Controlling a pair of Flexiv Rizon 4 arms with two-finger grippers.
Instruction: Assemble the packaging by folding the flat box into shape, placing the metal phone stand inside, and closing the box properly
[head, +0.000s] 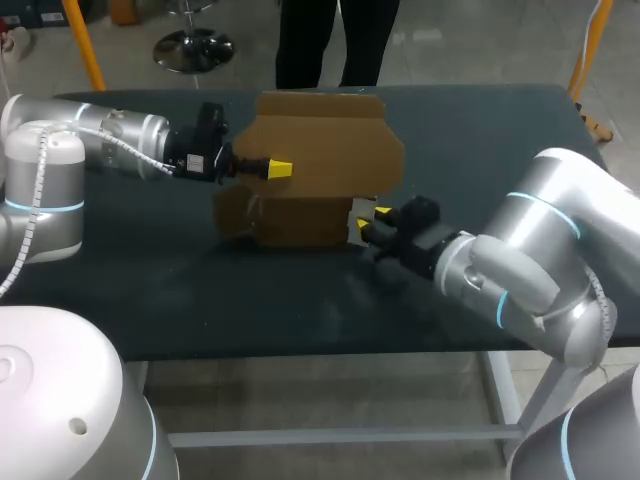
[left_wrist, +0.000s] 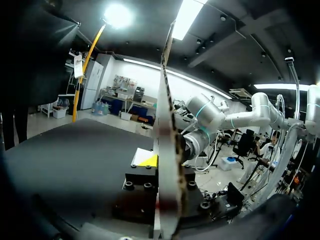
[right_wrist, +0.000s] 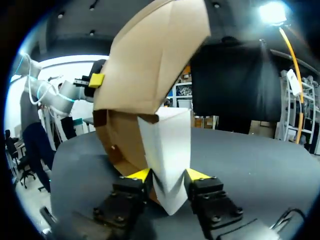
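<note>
Early days I reckon: the cardboard box (head: 320, 170) is only half popped open, upright over the bench (head: 150, 290), left tool (head: 278, 168) pinched on its side panel, right tool (head: 378, 215) part open around its white flap (right_wrist: 167, 150), no phone stand in sight, so loading and closing are left.

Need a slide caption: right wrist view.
Right gripper part open around cardboard box's white flap; left gripper holds far side.

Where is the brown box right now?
In the head view the cardboard box stands mid-table, gripped by the left pincer at its left side with the right pincer still part open at its lower right corner.
</note>
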